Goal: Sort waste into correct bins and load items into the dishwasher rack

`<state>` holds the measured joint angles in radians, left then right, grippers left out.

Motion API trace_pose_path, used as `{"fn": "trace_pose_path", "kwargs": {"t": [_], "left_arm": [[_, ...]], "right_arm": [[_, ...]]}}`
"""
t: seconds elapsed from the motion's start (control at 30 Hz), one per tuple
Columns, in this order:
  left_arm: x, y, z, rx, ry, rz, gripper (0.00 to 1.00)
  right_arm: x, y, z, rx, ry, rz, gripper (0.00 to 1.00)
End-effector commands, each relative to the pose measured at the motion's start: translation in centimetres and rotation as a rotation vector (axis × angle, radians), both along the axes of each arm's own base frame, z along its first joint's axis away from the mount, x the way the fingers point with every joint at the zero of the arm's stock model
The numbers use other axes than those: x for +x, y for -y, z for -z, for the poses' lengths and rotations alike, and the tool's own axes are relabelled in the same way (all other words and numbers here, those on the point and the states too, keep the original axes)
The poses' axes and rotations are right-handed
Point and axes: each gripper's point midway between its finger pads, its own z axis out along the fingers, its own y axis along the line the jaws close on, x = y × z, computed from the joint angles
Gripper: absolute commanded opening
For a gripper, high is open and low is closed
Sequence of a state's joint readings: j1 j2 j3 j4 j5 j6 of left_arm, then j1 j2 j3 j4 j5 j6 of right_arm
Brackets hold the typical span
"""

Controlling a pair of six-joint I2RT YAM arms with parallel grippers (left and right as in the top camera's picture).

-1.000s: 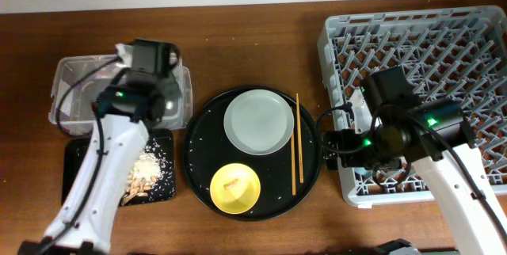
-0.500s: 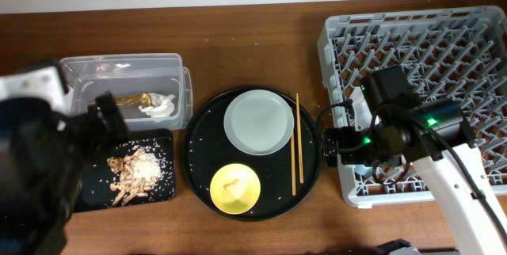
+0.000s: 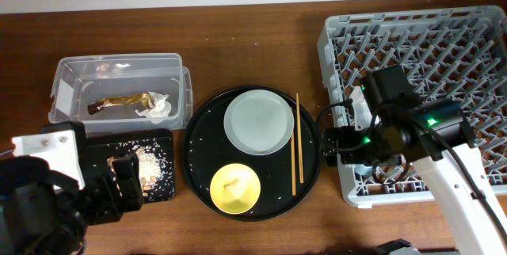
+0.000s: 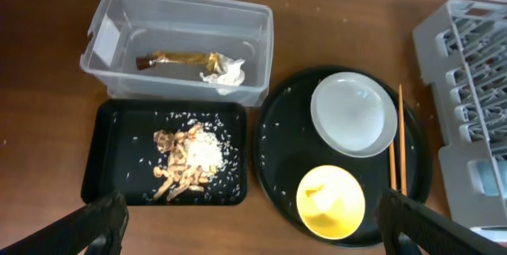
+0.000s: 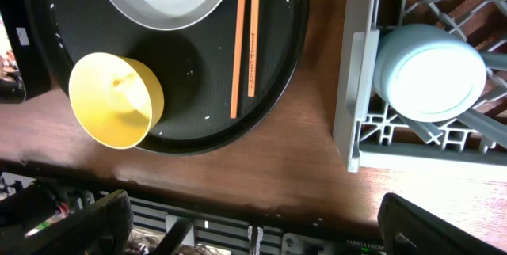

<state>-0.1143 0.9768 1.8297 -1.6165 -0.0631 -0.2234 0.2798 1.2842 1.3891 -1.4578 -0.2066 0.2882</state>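
In the overhead view the left arm (image 3: 43, 203) shows blurred at the table's 8 o'clock corner. The left gripper (image 4: 249, 225) is spread wide. Its fingers (image 4: 99, 225) sit at the lower corners of the wrist view, and nothing is held between them.

At 10 o'clock stands the clear tub (image 3: 67, 77). Inside it lie the brown-gold wrapper (image 3: 119, 100) and, at the wrapper's 3 o'clock end, the crumpled tissue (image 3: 161, 109). Just beside the tub, at its 6 o'clock, sits the shallow black tray (image 4: 115, 140), which holds food chunks (image 4: 176, 177) heaped with rice (image 4: 204, 150).

The round black tray (image 3: 202, 144) lies at the table's centre. On it, the grey-green plate (image 3: 257, 120) is at 12 o'clock and the yellow bowl (image 3: 236, 188) at 7 o'clock. The chopsticks (image 3: 295, 144) lie side by side at 3 o'clock, just beside the plate.

The right gripper (image 5: 253, 225) is also spread wide and holds nothing. It hangs over the gap between the round tray and the dishwasher rack (image 3: 333, 41). The rack fills the table's 3 o'clock side. The light blue cup (image 5: 429, 71) sits in the rack's 7 o'clock corner.
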Motion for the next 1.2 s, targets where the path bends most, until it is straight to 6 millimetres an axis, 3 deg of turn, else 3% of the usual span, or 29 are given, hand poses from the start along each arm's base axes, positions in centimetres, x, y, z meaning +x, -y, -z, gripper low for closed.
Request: {"fn": "trace_pose_path", "kwargs": {"t": [0.0,0.07,0.17,0.27,0.47,0.63,0.8,0.87,1.17], "left_arm": [[0.9,-0.8,-1.5,0.040,0.096,-0.030,0.99],[3.1,-0.2,-3.3,0.013,0.271,-0.006,1.00],[5.4,3.5,-1.8,0.042,0.507,0.245,1.00],[6.0,5.1,3.2,0.041,0.630,0.339,1.00],[5.8,5.6,13.0,0.065,0.690,0.375,1.00],[5.4,5.3,17.9,0.079,0.715,0.363,0.99],[6.8,4.9,21.8,0.093,0.690,0.331,0.99],[7.2,4.8,22.7,0.096,0.702,0.326,1.00],[7.2,4.8,22.7,0.096,0.705,0.324,1.00]], "right_arm": [[0.0,0.0,-0.1,-0.007,0.005,0.000,0.98],[0.0,0.0,-0.1,-0.007,0.005,0.000,0.98],[0.0,0.0,-0.1,-0.007,0.005,0.000,0.98],[0.0,0.0,-0.1,-0.007,0.005,0.000,0.99],[0.0,0.0,-0.1,-0.007,0.005,0.000,0.98],[0.0,0.0,-0.1,-0.007,0.005,0.000,0.98],[0.0,0.0,-0.1,-0.007,0.005,0.000,0.98],[0.0,0.0,-0.1,-0.007,0.005,0.000,0.98],[0.0,0.0,-0.1,-0.007,0.005,0.000,0.98]]}}
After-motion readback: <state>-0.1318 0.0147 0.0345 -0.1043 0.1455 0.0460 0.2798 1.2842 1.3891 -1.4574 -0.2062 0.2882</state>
